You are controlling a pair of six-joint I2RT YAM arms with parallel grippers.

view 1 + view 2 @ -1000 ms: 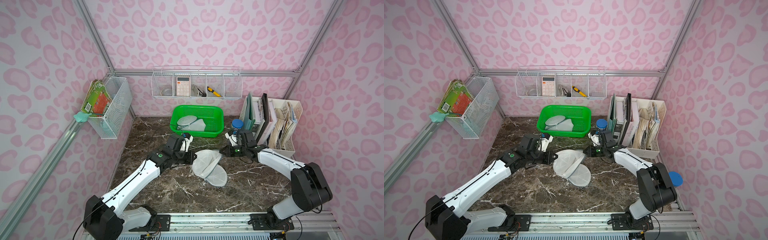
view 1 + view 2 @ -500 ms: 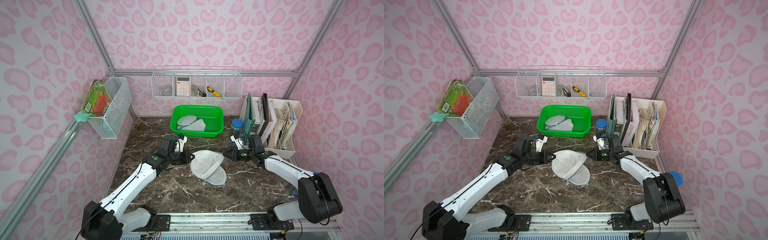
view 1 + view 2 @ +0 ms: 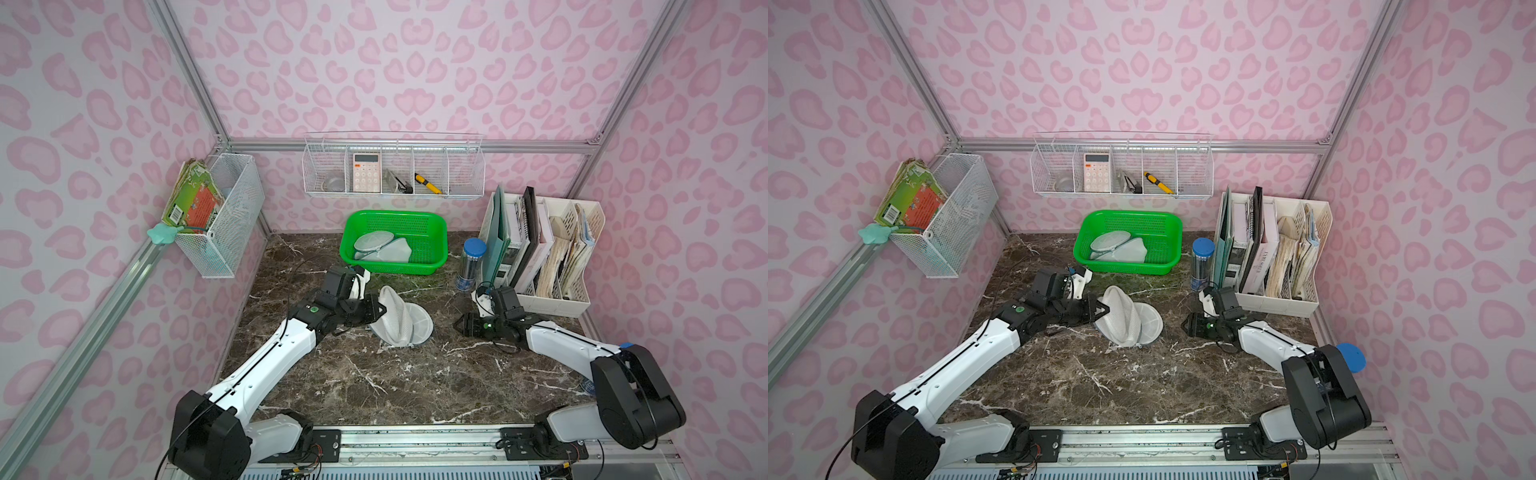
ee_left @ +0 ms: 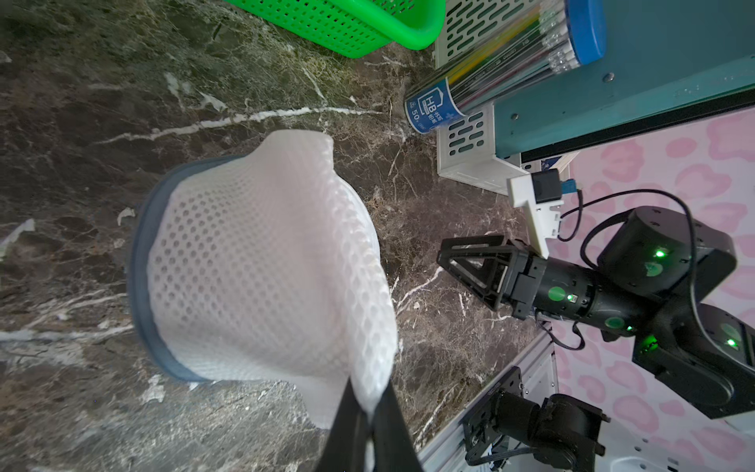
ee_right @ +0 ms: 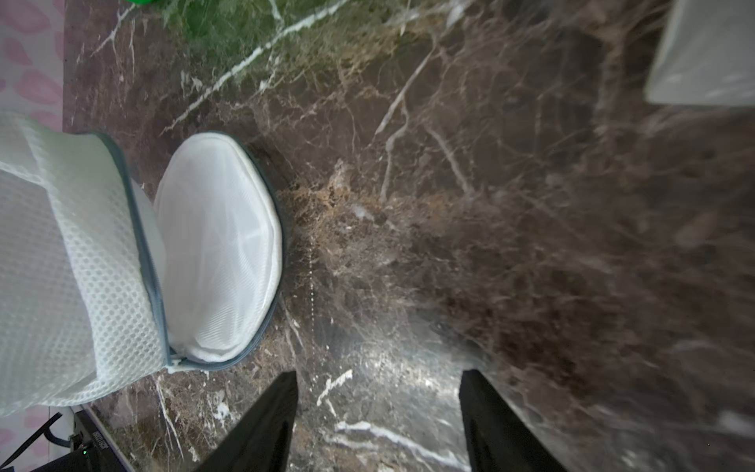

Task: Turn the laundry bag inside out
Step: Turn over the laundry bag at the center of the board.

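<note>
The laundry bag [image 3: 401, 320] [image 3: 1127, 318] is white mesh with a grey-blue zip rim and lies bunched in the middle of the marble table. Its round flap [image 5: 220, 249] lies flat on the table beside the honeycomb body [image 4: 261, 265]. My left gripper [image 3: 380, 309] [image 3: 1105, 309] [image 4: 367, 404] is shut on a fold of the mesh at the bag's left side. My right gripper [image 3: 459, 325] [image 3: 1185, 324] [image 5: 378, 374] hovers low to the right of the bag, apart from it. It is open, with only bare marble between its fingers.
A green basket [image 3: 395, 268] holding another mesh bag [image 3: 380, 247] stands behind. A blue-capped pencil tube [image 3: 471, 264] and a white file rack [image 3: 552, 299] stand at the back right, close to my right arm. Wire baskets hang on the back wall [image 3: 392, 166] and left wall [image 3: 232, 216].
My right gripper has opened, let go of the bag and drawn back to the right. The bag has slumped toward my left gripper, which still holds it.
</note>
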